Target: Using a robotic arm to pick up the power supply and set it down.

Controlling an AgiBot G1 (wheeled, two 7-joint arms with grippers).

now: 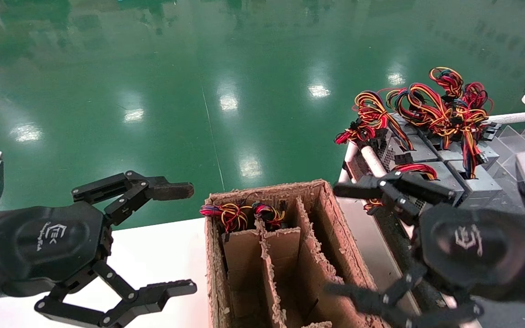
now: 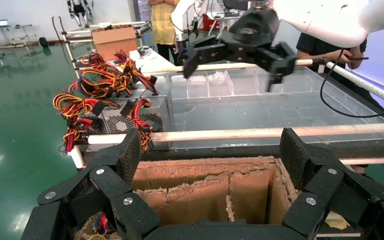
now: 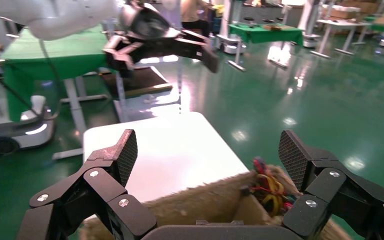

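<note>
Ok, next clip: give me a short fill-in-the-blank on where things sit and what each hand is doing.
1. Both the left hand and the right hand are ____.
2. The cardboard box stands ____ the two hands.
3. The power supplies lie on the robot's ____ side.
4. Neither hand holds ____.

Missing words: open; between; right; anything

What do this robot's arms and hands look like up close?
Each arm is a smooth white tube ending in a black hexagonal palm with a pale logo. The left gripper and right gripper each carry two black fingers built from jointed bars with silver rivets and textured pads. A black cable trails the right arm.
</note>
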